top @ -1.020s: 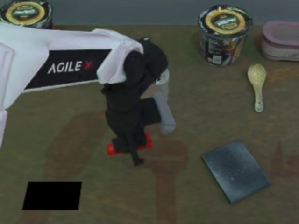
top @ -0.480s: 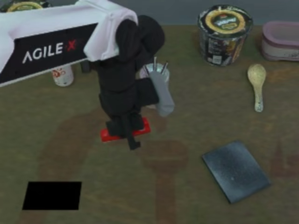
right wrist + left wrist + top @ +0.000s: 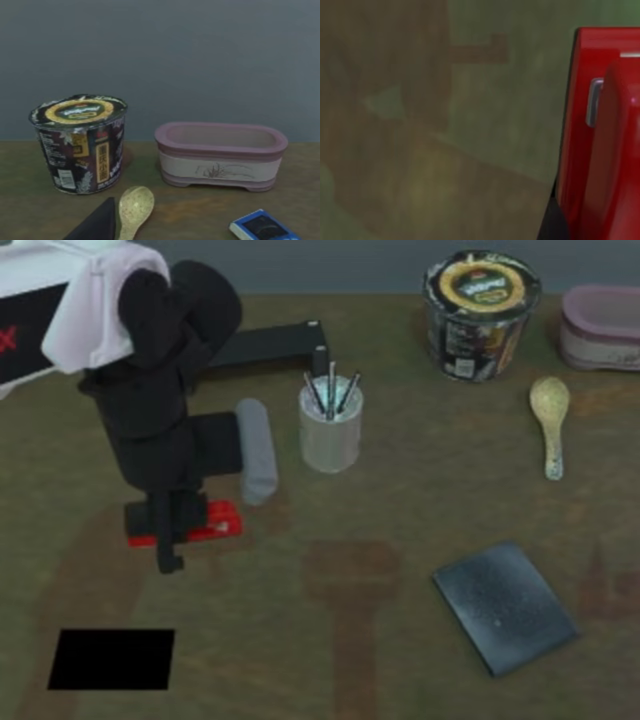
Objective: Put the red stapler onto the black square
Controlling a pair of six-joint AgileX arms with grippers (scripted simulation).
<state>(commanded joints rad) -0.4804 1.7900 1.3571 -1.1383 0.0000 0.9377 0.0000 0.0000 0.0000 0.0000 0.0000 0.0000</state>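
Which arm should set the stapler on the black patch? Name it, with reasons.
Left. Its gripper is over the red stapler, above the black square at the table's left. The right arm is not in the top view.

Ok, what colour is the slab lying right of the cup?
Dark grey with fine pale speckles; the slab shows best in the top view.

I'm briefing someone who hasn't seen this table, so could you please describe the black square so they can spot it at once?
Start at the table's near-left corner in the top view, below the left arm's hand with the red stapler. The black square lies flat there. Unlike the grey speckled slab at the right, it is pure matte black with no thickness.
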